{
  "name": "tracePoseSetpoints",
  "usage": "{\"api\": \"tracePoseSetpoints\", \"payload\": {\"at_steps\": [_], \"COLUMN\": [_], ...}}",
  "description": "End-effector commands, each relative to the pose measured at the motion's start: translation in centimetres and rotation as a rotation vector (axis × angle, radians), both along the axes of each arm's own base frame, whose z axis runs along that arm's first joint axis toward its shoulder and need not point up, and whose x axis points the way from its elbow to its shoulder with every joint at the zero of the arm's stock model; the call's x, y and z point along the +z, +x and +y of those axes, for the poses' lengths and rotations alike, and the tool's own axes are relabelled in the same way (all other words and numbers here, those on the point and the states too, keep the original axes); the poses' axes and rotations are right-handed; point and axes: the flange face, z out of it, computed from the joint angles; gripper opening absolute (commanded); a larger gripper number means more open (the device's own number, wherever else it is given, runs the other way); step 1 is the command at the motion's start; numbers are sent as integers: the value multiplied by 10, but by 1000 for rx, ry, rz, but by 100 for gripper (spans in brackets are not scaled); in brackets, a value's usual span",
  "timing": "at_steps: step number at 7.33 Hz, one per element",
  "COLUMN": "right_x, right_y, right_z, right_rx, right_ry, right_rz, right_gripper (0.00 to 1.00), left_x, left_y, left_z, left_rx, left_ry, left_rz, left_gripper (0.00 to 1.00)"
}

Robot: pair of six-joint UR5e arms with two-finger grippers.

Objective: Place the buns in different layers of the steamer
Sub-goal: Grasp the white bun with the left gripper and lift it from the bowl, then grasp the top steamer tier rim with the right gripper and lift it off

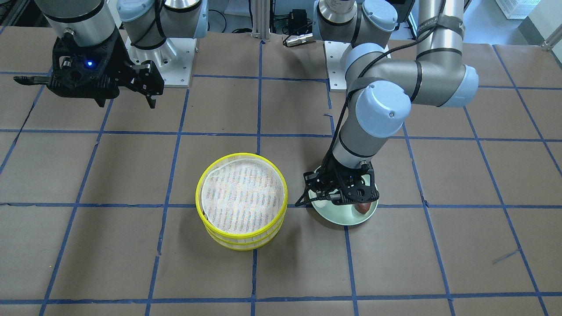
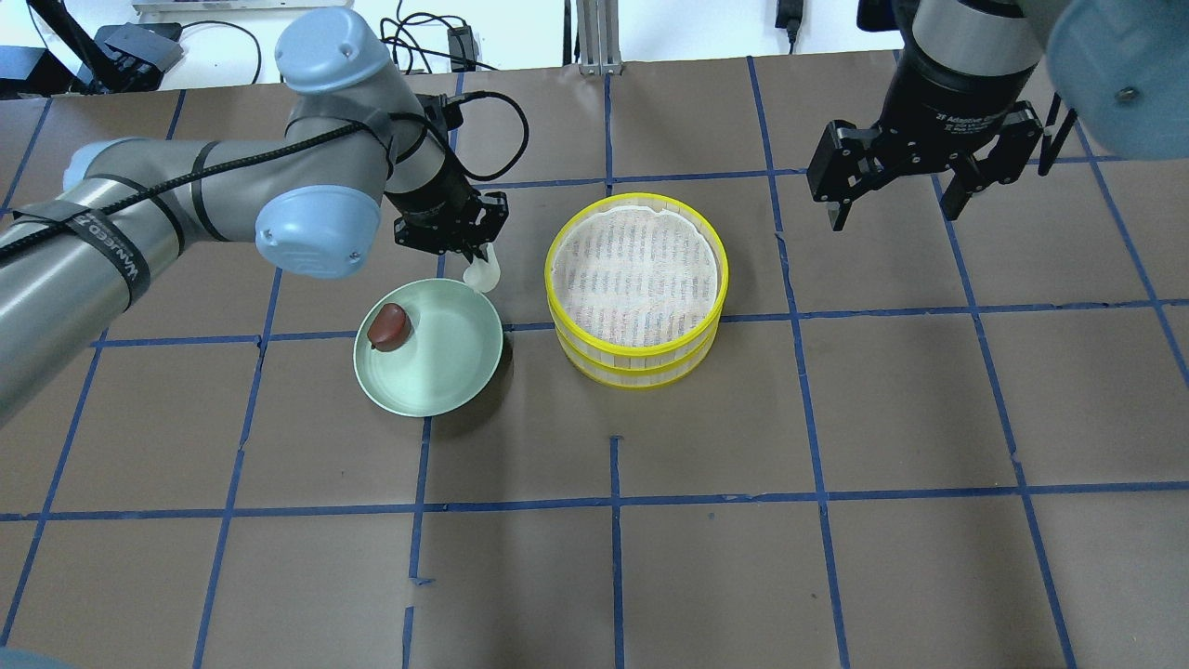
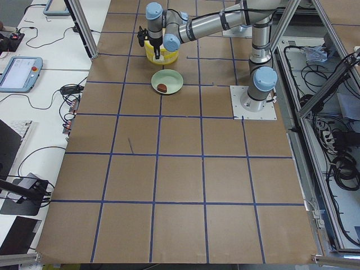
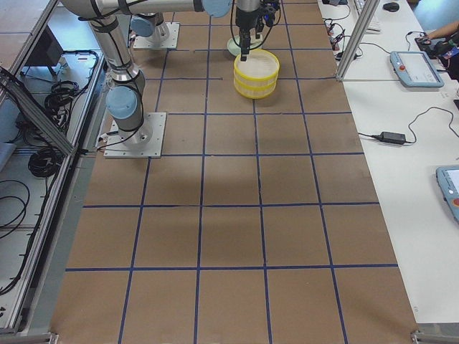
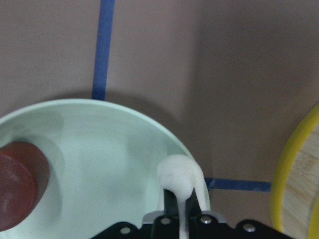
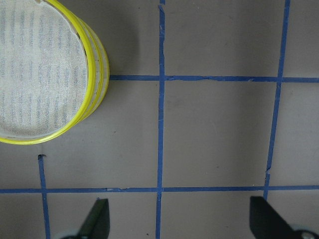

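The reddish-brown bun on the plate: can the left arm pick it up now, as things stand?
Probably not yet. The left gripper is shut on the white bun, so it is occupied, although the reddish-brown bun lies uncovered on the green plate, close by.

Count log, one moment.

Buns: 2 in total. One white bun point(image 2: 482, 273) and one reddish-brown bun point(image 2: 389, 325).

Steamer trays: 2, both yellow-rimmed and stacked. Upper tray point(image 2: 550, 265), lower tray point(image 2: 641, 381).

Mesh cloth point(image 2: 637, 269) liners visible: 1, in the upper tray. The inside of the lower tray is hidden, so it is not counted.

Pale green plate point(image 2: 437, 372): 1, left of the stack in the overhead view.

Grippers: 2. Left gripper point(image 2: 476, 258), right gripper point(image 2: 892, 216).
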Motion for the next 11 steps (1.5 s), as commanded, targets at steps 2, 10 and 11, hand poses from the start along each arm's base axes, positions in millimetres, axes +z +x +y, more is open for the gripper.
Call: {"api": "tracePoseSetpoints", "payload": {"at_steps": [2,10,11], "right_x": [0,-134,-152], "right_y": [0,67,81], "right_z": [0,-109,-109], "right_rx": [0,-48,-105], "right_ry": [0,-61,-65], "right_rz": [-1,-106,-113], "right_gripper": [100,100,99], "left_x": [27,116,116], "left_y": [4,33,32], "left_z": [6,63,63], "left_rx": [-72,-89,-90], "left_ry": [-32,7,5], "left_rz": [-90,-220,-218], "left_gripper": [4,6,6]}}
